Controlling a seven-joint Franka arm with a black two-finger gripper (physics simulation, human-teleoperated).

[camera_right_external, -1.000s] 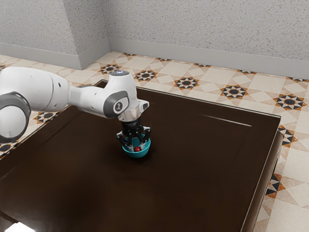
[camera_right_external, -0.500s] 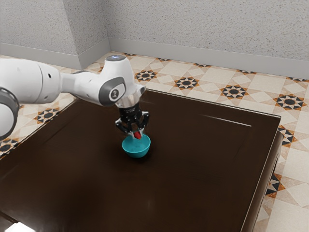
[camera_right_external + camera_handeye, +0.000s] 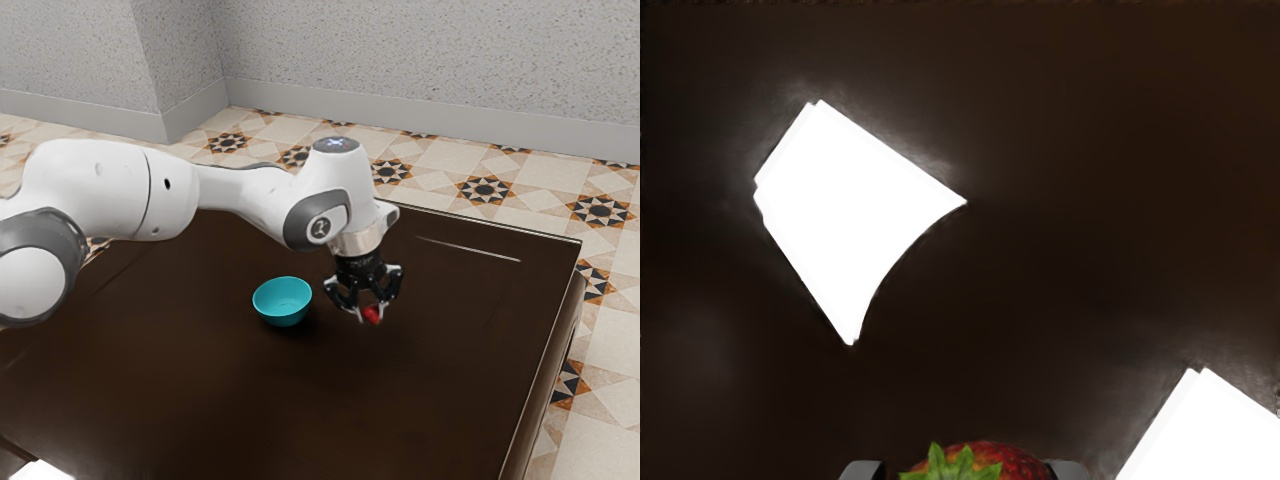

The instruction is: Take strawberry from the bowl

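Note:
My black gripper point(image 3: 371, 312) is to the exterior view's right of the teal bowl point(image 3: 283, 302), shut on the red strawberry point(image 3: 372, 315). The bowl stands upright on the table, and nothing shows inside it. In the wrist view the strawberry point(image 3: 1015, 462), with its green leaves, lies between the two grey fingertips of the gripper point(image 3: 965, 470), one touching each side. In the exterior view the fruit hangs above the dark tabletop.
The dark brown table point(image 3: 200, 400) stretches around the bowl, its edge point(image 3: 545, 350) toward the exterior view's right. Bright white reflections point(image 3: 850, 210) lie on the tabletop in the wrist view.
The strawberry has come up out of the bowl in my gripper and moved with it toward the exterior view's right. The bowl has stayed where it was.

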